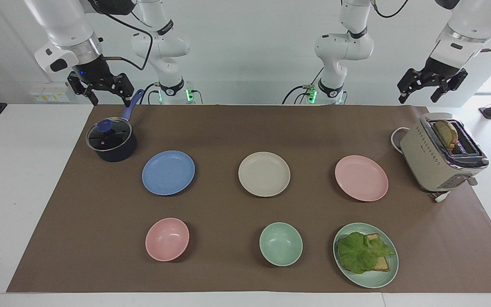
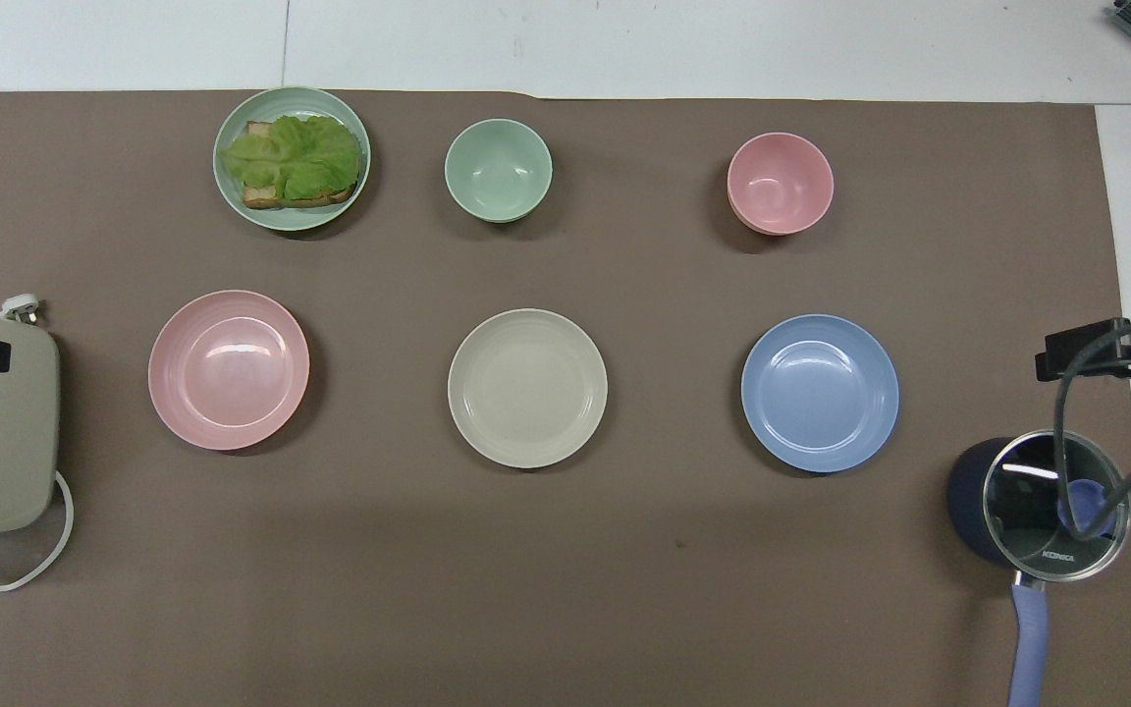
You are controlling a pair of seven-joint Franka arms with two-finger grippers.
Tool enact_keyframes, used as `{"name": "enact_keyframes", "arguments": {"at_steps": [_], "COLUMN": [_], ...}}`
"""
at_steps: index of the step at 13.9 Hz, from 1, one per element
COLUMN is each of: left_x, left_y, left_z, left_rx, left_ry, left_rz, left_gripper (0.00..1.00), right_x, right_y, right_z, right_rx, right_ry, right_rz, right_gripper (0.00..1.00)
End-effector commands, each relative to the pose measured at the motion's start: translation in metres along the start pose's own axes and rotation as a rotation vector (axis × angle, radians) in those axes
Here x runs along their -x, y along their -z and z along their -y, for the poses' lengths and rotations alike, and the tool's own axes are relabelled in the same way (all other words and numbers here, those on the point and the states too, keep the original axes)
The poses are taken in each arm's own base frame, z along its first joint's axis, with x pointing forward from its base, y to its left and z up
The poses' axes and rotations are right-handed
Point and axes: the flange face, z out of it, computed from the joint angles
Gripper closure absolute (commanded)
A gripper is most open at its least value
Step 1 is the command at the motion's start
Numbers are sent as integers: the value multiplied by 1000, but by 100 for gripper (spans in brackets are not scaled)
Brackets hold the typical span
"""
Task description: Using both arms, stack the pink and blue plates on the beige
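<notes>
A brown mat (image 1: 228,213) is spread over the white table (image 1: 15,192), and 3 plates of equal size are laid in a row across its middle, well apart from one another. The beige plate (image 1: 264,174) is placed at the centre of the mat, the blue plate (image 1: 168,172) toward the right arm's end and the pink plate (image 1: 361,178) toward the left arm's end; all 3 are lying flat, and nothing is stacked on them. Along the mat's edge farthest from the robots a pink bowl (image 1: 167,239), a green bowl (image 1: 281,244) and a green plate (image 1: 365,255) bearing toast and lettuce are set out. A dark lidded saucepan (image 1: 111,140) is seen near the mat's corner at the right arm's end, nearer to the robots than the blue plate. A beige toaster (image 1: 441,155) with a slice of bread in 1 slot is stood at the left arm's end. The right gripper (image 1: 100,91) is held in the air near the saucepan, its fingers spread wide with nothing between them. The left gripper (image 1: 431,85) is raised over the mat by the toaster, likewise spread wide and holding nothing.
</notes>
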Motion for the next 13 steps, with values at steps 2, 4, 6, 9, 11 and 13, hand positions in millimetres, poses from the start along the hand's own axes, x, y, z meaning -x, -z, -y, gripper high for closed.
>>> {"name": "enact_keyframes", "arguments": {"at_steps": [2,4,6,9,11,13], "left_x": [10,16,24,22,17,12], "left_y": [1,0,-13,-41,-71,-102], "left_z": [0,0,6,3,2,3], "left_rx": [-6,-1,4,4,3,4], "left_ry": [-4,-2,9,2,1,2], "left_rz": [10,15,43,84,84,80], "left_gripper": [0,0,0,0,0,0], "right_x": [2,2,2,2,2,2], "right_y": [2,2,2,2,2,2], "right_z": [-3,-3,-3,-3,-3,-3], "right_rx": [-8,-8,-8,-8,-8,-8], "right_ry": [25,25,23,25,25,25], "right_rz": [-1,-1,-1,-1,-1,-1], "right_gripper": [0,0,0,0,0,0]}}
